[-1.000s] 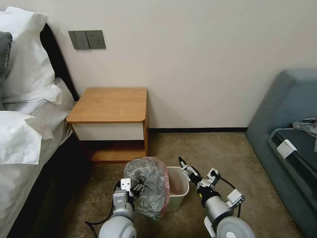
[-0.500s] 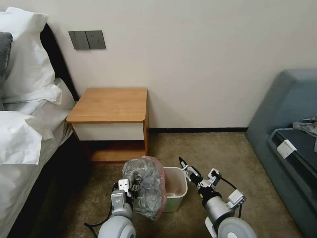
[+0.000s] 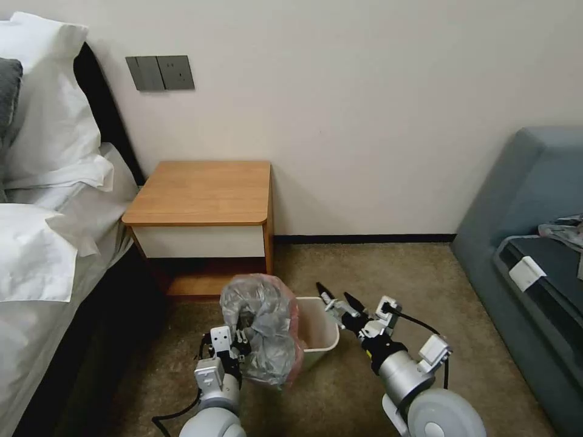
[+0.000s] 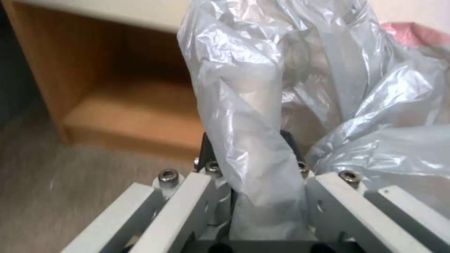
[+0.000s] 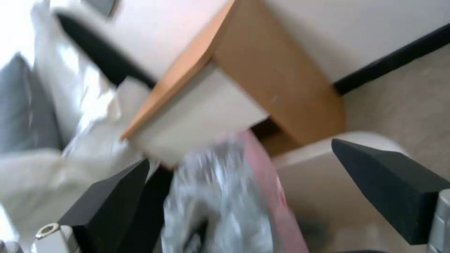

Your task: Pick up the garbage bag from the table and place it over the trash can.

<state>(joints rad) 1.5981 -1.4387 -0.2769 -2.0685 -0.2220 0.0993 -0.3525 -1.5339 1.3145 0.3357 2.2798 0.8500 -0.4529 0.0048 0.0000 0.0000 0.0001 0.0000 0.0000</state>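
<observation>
Nearest the robot, the left gripper (image 3: 238, 343) has its fingers pinched on a twisted neck of the garbage bag (image 3: 261, 331); the left wrist view shows the grey film bunched tight between them, with the rest ballooning up and away (image 4: 262, 105). The bag hangs crumpled in the air at about 9 o'clock from the trash can (image 3: 319, 331), draping over the can's near-left rim, its pinkish-red hem showing along the side that faces the can. At about 3 o'clock from the can, the right gripper (image 3: 336, 298) hovers just above the rim with its fingers spread, holding nothing; the right wrist view has the bag's pink edge (image 5: 262, 175) lying between those two dark fingers. To do this step well, I judge the right gripper should close on that pink hem rather than the slack grey film, since the hem is what must stretch around the flared rim. Both grips should then draw apart so the mouth opens wider than the can, and lower evenly. The can is light and may slide on the carpet if pulled sideways. Farther off, at 11 o'clock from the can, the counter (image 3: 203, 191) stands bare against the wall.
</observation>
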